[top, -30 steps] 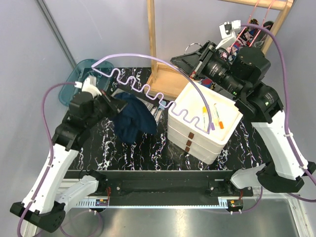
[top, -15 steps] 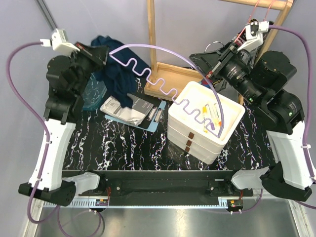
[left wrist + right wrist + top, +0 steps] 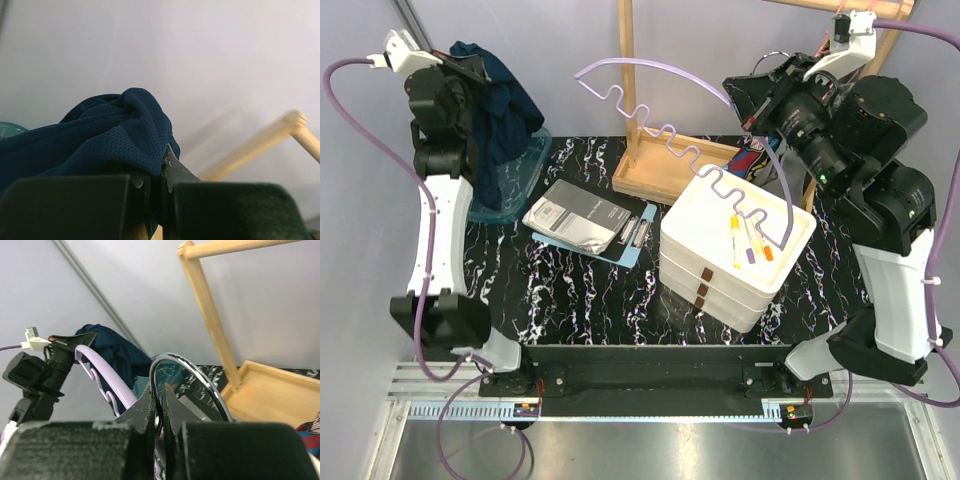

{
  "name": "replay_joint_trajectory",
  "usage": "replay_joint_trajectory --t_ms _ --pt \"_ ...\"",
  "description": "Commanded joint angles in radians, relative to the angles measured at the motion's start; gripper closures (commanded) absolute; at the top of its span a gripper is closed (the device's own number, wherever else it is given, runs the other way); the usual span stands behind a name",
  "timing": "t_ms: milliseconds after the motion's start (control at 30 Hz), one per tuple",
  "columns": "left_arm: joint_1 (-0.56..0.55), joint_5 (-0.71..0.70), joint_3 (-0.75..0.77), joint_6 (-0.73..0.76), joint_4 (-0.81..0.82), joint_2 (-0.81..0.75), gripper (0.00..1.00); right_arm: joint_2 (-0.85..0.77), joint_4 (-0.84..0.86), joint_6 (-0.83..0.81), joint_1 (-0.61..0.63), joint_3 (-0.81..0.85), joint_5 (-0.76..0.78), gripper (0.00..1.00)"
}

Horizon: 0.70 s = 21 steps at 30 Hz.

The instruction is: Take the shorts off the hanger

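Observation:
The dark navy shorts [image 3: 505, 110] hang bunched from my left gripper [image 3: 472, 68], raised at the far left above a teal tray [image 3: 520, 185]. In the left wrist view the gripper [image 3: 162, 161] is shut on a fold of the navy mesh cloth [image 3: 115, 135]. My right gripper [image 3: 752, 100] is shut on the chrome hook [image 3: 200, 382] of a lilac wavy hanger [image 3: 650, 62], held in the air over the table; the right wrist view shows its jaws [image 3: 161, 395] pinching the hook. No cloth hangs on the hanger. A bit of multicolour print cloth [image 3: 753, 160] shows behind the white boxes. The grey shorts are out of view.
A wooden rack [image 3: 628, 90] with a tray base [image 3: 655, 175] stands at the back centre. Stacked white boxes [image 3: 720, 270] with markers on top sit at the right. A clipboard with papers and a silver pouch [image 3: 582, 220] lies on the black marbled tabletop [image 3: 580, 300].
My left gripper has lifted the navy shorts up and to the far left, clear of the hanger. My right gripper has raised the hanger up and to the right.

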Motion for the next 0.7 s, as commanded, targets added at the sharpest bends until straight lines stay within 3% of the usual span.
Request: replay_joint_trajectory --t_ms 0,133,533,667 --pt "0.074 0.016 0.117 -0.05 0.189 0.08 1.0 0.034 0.027 -0.11 -0.017 0.051 0.072 1.0" --pt "0.123 0.025 0.156 -0.055 0.184 0.169 1.0 0.08 0.04 -0.128 -0.046 0.083 0.061 1.0" --pt "0.172 -0.008 0.08 -0.088 0.183 0.382 0.99 0.177 0.041 -0.116 -0.179 0.143 -0.029 1.0" --pt "0.17 -0.039 0.079 -0.113 0.083 0.384 0.61 0.202 0.04 -0.105 -0.205 0.148 -0.062 1.0"
